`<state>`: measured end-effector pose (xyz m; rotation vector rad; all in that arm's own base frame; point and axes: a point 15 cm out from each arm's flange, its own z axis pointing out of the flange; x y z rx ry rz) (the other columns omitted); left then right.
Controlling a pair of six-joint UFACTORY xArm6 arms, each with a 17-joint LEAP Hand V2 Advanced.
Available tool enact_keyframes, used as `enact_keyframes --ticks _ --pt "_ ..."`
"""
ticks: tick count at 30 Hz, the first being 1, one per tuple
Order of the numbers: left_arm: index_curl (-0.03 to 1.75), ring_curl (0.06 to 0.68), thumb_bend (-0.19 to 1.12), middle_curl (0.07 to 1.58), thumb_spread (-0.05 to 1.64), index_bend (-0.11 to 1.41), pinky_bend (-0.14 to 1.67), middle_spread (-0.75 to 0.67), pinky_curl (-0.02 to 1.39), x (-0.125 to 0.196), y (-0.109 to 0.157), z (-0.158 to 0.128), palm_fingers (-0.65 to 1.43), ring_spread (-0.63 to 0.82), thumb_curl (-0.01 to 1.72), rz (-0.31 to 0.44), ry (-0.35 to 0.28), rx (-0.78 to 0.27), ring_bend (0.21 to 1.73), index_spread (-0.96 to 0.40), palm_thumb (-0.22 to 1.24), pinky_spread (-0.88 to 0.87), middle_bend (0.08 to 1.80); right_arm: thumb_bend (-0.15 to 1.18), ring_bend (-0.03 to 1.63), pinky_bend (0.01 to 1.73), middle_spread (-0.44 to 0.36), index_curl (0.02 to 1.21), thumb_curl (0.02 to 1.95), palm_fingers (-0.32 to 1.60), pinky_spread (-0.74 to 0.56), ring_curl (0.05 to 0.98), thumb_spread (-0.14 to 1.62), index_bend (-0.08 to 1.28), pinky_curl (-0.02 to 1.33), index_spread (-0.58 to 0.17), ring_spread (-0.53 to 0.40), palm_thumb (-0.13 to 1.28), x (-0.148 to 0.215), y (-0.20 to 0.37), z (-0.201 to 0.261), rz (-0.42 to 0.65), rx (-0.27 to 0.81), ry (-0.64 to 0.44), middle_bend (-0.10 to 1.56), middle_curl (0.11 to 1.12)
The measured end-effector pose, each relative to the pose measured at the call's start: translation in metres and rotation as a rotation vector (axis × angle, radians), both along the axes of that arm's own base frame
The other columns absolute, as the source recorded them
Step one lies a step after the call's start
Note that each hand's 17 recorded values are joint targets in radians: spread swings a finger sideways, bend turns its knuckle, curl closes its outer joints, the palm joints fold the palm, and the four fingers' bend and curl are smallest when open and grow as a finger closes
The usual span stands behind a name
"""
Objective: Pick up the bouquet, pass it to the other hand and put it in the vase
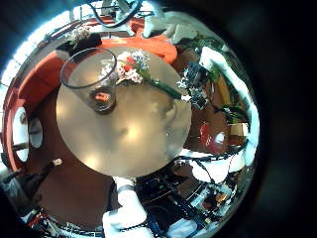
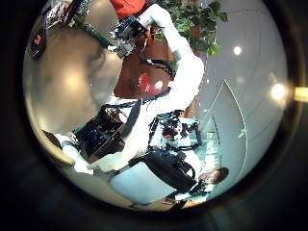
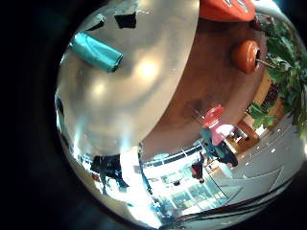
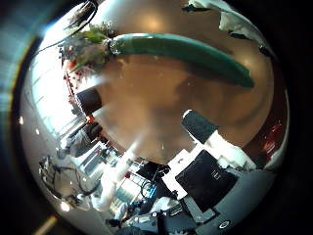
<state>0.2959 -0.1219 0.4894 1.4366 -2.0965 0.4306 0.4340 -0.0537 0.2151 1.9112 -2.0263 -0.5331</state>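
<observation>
Bouquet (image 1: 132, 67) lying beside the vase (image 1: 91, 79), on the round table (image 1: 124, 134).
The right hand (image 1: 201, 79) was open near the bouquet's stem, with the flowers just beside the vase's rim and not inside it. The vase held a small orange object; how the left hand's (image 1: 126, 210) fingers stood could not be told.
</observation>
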Motion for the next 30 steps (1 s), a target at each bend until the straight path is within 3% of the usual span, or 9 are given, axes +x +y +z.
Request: enact_keyframes --ticks 5,23,30 --pt "0.38 0.180 -0.02 0.37 1.15 0.19 0.18 0.36 0.26 -0.001 -0.002 -0.002 0.21 0.53 0.31 -0.003 0.009 0.001 0.49 0.11 0.31 0.49 0.20 -0.03 0.93 0.50 -0.120 0.49 0.49 0.39 0.02 0.379 0.98 0.30 0.52 -0.245 -0.159 0.68 0.013 0.006 -0.011 -0.005 -0.021 -0.034 0.74 0.48" --pt "0.38 0.180 -0.02 0.36 1.15 0.19 0.18 0.36 0.26 -0.003 -0.001 -0.004 0.21 0.53 0.31 0.001 0.015 0.011 0.49 0.11 0.31 0.49 0.20 -0.02 1.06 0.67 -0.219 0.55 0.46 0.54 -0.23 0.457 0.97 0.28 0.51 -0.329 -0.269 0.70 0.011 0.003 -0.056 0.003 -0.080 0.043 0.75 0.58" --pt "0.38 0.180 -0.02 0.36 1.15 0.18 0.18 0.37 0.26 -0.003 -0.002 -0.003 0.21 0.53 0.31 0.001 0.017 0.011 0.49 0.11 0.31 0.49 0.20 -0.01 1.10 0.84 -0.277 0.59 0.48 0.88 -0.42 0.474 0.95 0.32 0.52 -0.425 -0.301 0.78 0.011 0.004 -0.061 0.023 -0.098 0.055 0.79 0.62"
